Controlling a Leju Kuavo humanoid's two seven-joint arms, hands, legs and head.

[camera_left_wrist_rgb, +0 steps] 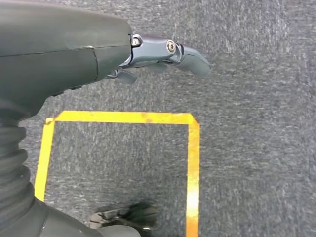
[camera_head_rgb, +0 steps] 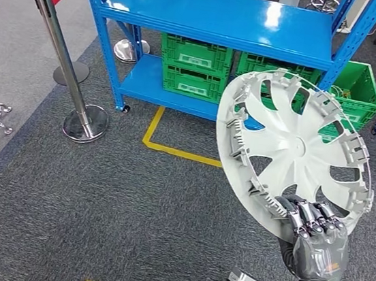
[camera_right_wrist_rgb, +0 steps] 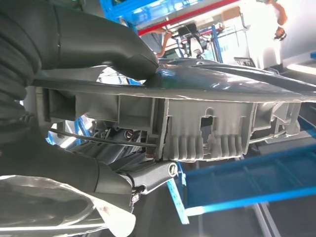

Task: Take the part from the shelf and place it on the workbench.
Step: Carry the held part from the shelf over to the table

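The right hand (camera_head_rgb: 315, 228) grips the lower rim of the part (camera_head_rgb: 294, 143) (a silver wheel cover, seen from its clipped back side), thumb pressed on one face and fingers (camera_right_wrist_rgb: 152, 175) hooked under the other. The part stands tilted above the hand, clear of the blue shelf (camera_head_rgb: 217, 14) beyond it. The left hand (camera_left_wrist_rgb: 164, 52) hangs over the carpet, holding nothing, fingers loosely extended. Judging by this, the carry is under way; next comes turning toward the surface and setting the part down.

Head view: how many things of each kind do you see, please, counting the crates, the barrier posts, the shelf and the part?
Green crates: at least 4
Barrier posts: 3
Blue shelf: 1
Wheel cover, held by the right robot hand: 1
Total: at least 9
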